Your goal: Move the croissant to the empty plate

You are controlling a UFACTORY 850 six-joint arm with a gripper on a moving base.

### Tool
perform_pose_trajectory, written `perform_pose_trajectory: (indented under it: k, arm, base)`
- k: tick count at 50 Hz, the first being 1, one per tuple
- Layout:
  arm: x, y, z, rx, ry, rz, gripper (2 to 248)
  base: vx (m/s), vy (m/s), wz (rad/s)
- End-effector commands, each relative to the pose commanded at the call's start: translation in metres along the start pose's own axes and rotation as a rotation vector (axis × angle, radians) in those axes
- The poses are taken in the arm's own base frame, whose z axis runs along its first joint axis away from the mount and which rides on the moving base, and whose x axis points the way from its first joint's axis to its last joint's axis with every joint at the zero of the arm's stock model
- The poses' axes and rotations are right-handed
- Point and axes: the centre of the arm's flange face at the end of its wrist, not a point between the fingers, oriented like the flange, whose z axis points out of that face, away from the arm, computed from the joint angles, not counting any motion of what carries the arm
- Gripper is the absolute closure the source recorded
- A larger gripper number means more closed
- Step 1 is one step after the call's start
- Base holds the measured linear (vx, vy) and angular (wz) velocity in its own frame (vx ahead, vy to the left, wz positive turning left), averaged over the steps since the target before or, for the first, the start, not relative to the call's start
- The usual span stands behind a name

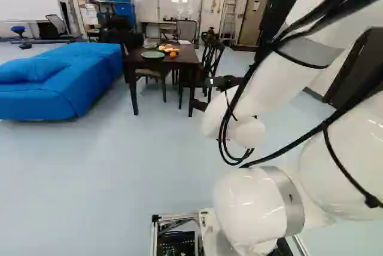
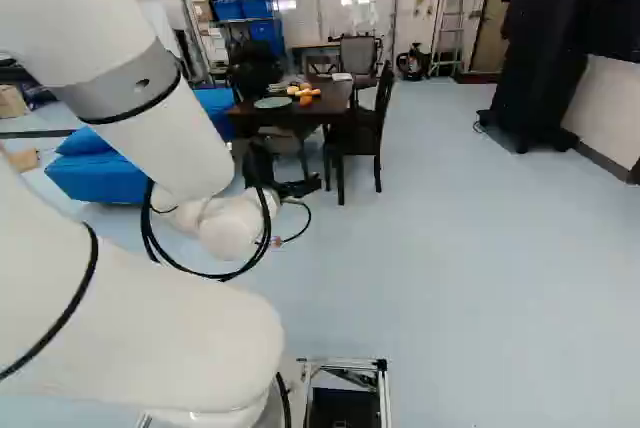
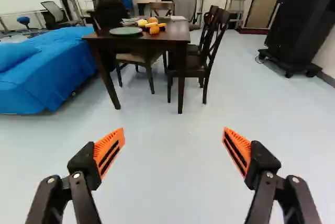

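Arm reaches forward over the floor, gripper aimed ahead at the dark table, well apart from it. Fingers spread wide, gripping nothing. Green plate on table, yellow and orange items beside it; can't tell which is the croissant.

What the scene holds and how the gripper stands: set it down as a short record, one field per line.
Gripper: open, nothing between its fingers
Position: short of the table, over open floor
Table: dark wood
Plate: green, near table edge, nothing visible on it
Beside plate: orange and yellow items
Croissant: cannot be made out for certain
Nearby: dark chair, blue couch
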Motion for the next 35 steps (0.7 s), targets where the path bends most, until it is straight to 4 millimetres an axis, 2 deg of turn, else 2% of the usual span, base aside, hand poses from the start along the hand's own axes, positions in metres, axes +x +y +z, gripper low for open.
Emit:
perform_pose_trajectory:
  k: [35]
  arm:
    - [0.0,0.0,0.0,0.0,0.0,0.0,3]
  base:
    - [0.0,0.0,0.0]
